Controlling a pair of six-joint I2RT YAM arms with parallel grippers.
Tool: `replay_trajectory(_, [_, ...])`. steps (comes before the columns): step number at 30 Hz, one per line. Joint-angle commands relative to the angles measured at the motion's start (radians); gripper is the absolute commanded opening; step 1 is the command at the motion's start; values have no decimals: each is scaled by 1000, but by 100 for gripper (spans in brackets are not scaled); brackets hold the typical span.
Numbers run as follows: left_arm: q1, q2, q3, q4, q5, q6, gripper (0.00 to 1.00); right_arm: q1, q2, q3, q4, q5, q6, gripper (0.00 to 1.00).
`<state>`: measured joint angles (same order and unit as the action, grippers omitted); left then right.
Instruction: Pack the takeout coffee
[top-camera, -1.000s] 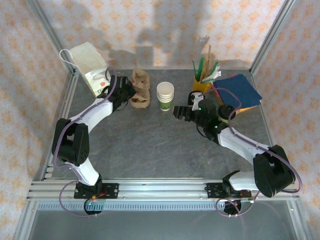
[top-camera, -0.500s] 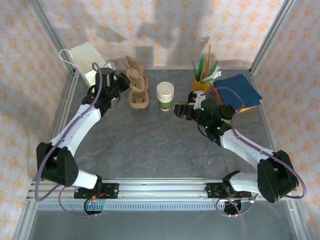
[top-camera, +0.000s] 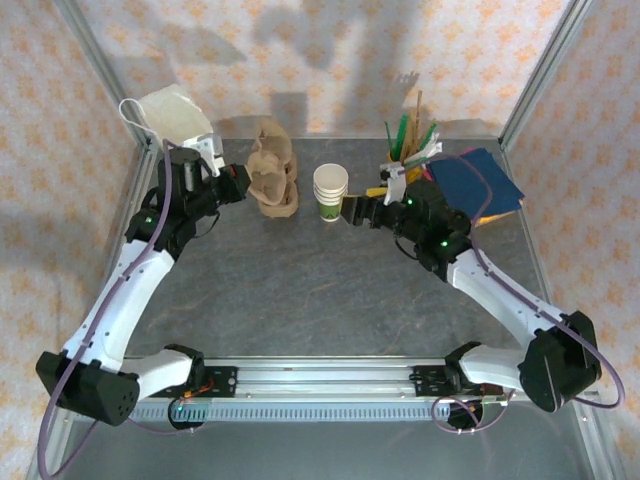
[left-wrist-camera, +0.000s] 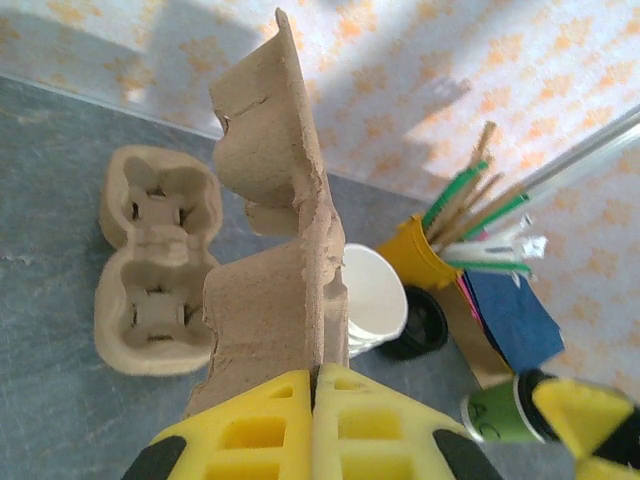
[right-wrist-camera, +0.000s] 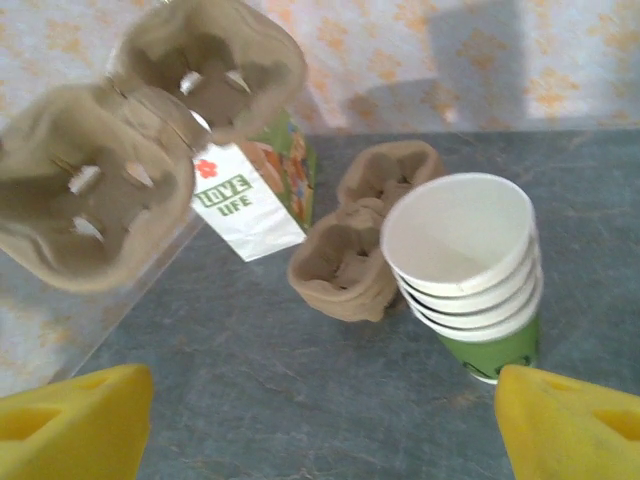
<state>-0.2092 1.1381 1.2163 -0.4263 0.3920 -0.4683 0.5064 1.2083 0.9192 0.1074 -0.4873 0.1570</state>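
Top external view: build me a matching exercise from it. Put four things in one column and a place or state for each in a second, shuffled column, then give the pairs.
Things
1. lifted cardboard carrier
2. stack of paper cups
3. yellow holder
4. blue napkins

Places or states
A. lies flat at the far right of the table
B. holds green and wooden sticks
C. pinched in the shut left gripper
D. stands between the carrier on the table and the open right gripper

Pairs: 1-C, 2-D, 3-B, 4-A
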Motion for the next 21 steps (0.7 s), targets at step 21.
replay_trajectory(21, [3, -126, -33, -373, 280, 269, 0, 305, 199, 371, -379, 148, -264, 84])
